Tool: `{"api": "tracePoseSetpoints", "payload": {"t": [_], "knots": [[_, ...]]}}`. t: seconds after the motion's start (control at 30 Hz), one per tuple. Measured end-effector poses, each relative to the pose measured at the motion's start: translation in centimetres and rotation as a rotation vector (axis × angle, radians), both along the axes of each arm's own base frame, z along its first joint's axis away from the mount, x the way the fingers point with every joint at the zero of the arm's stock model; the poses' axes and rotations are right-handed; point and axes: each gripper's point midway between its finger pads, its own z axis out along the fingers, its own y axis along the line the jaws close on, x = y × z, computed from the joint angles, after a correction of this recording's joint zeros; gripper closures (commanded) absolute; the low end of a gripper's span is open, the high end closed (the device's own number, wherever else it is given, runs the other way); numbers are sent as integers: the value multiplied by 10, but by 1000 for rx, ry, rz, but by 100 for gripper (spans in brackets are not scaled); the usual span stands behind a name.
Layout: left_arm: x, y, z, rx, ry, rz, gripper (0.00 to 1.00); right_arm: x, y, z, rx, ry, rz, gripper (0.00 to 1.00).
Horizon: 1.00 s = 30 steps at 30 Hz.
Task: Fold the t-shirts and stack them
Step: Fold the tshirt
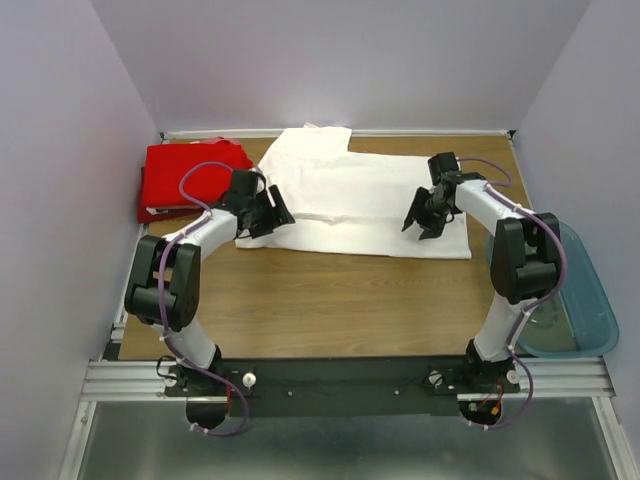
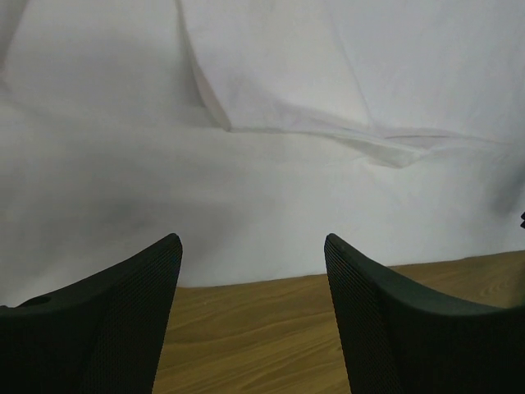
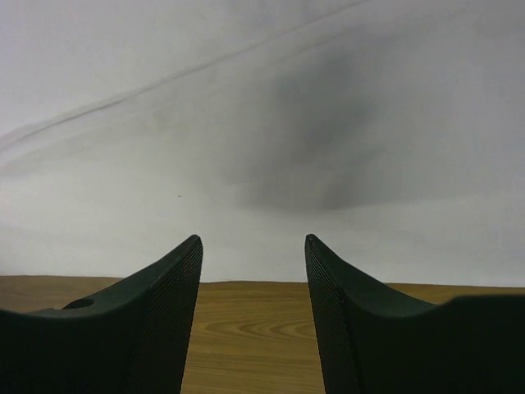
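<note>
The white t-shirt (image 1: 350,200) lies spread across the far middle of the table, plain side up, its print hidden. The red t-shirt (image 1: 190,175) sits folded at the far left. My left gripper (image 1: 272,222) is open and empty over the white shirt's near left edge; the left wrist view shows the white cloth (image 2: 262,148) with a fold and the edge just past the fingertips (image 2: 168,254). My right gripper (image 1: 420,225) is open and empty over the shirt's near right edge; the cloth (image 3: 262,123) fills the right wrist view beyond the fingertips (image 3: 193,250).
A translucent blue-tinted plastic tub (image 1: 565,295) sits at the table's right edge beside the right arm. Bare wood tabletop (image 1: 340,300) lies between the white shirt and the arm bases. Grey walls close in the back and sides.
</note>
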Motion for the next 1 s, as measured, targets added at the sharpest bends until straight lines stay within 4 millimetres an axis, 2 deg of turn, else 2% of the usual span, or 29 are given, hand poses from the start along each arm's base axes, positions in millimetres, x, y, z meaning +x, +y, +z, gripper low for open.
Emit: {"api": "tracePoseSetpoints", "payload": {"t": [0.1, 0.3, 0.43, 0.57, 1.0], "knots": [[-8, 0, -14, 1, 11, 0, 22, -10, -3, -15, 0, 39, -6, 40], [-12, -9, -28, 18, 1, -18, 22, -22, -6, -34, -7, 77, -8, 40], [-16, -7, -39, 42, 7, -9, 22, -24, -7, -36, -5, 72, -10, 40], [-17, -4, -40, 52, -14, 6, 22, -31, -8, -37, -3, 59, -18, 40], [-58, -4, -42, 57, 0, 41, 21, -82, -14, -38, 11, 106, -77, 39]]}}
